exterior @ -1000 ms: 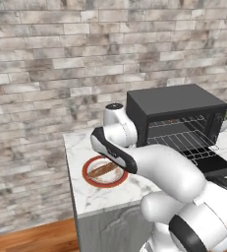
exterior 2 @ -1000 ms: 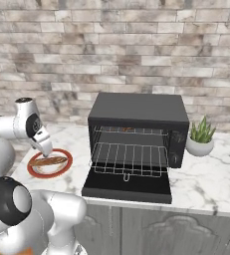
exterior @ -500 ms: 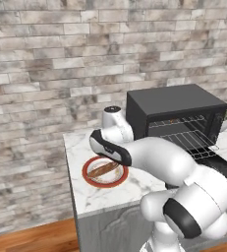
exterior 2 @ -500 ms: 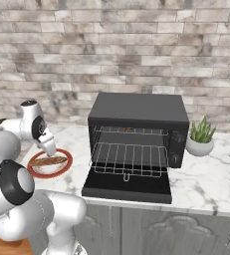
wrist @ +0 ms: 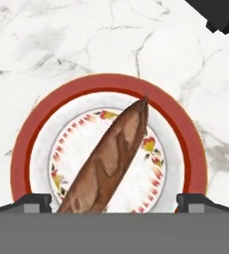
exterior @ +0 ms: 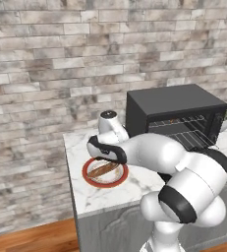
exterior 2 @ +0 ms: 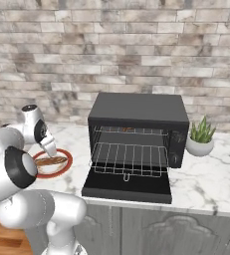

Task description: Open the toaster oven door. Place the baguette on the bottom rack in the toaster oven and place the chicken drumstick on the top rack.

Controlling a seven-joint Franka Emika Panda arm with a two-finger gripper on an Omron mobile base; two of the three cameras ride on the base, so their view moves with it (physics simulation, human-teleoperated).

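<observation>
Grey-and-brown brick runs across the back wall behind a white marble bench, and from my remote seat I read the rest off that bench. On the hand view my gripper hangs over the plate with its jaws spread wide and nothing held between them; the two dark fingertips stand out near the plate's red rim on either side. The baguette lies slantwise on the plate, its pointed end reaching away from the gripper toward the far rim and its thick end running in between the fingertips, closer to one than the other. I see no contact with the loaf.

Taking the plate as my landmark: on the right base view the toaster oven sits to the plate's right on the same bench, clearly apart from it. The toaster oven door is down, lying flat out in front of the cavity. Inside, the bottom rack is pulled partly forward over the door, and the top rack sits higher and further back. Beyond the oven, farthest from the plate, stands a small potted plant.

My count: one plate, one baguette, one chicken drumstick, one toaster oven, two wire racks, one plant. Only the bottom rack looks bare from here.
</observation>
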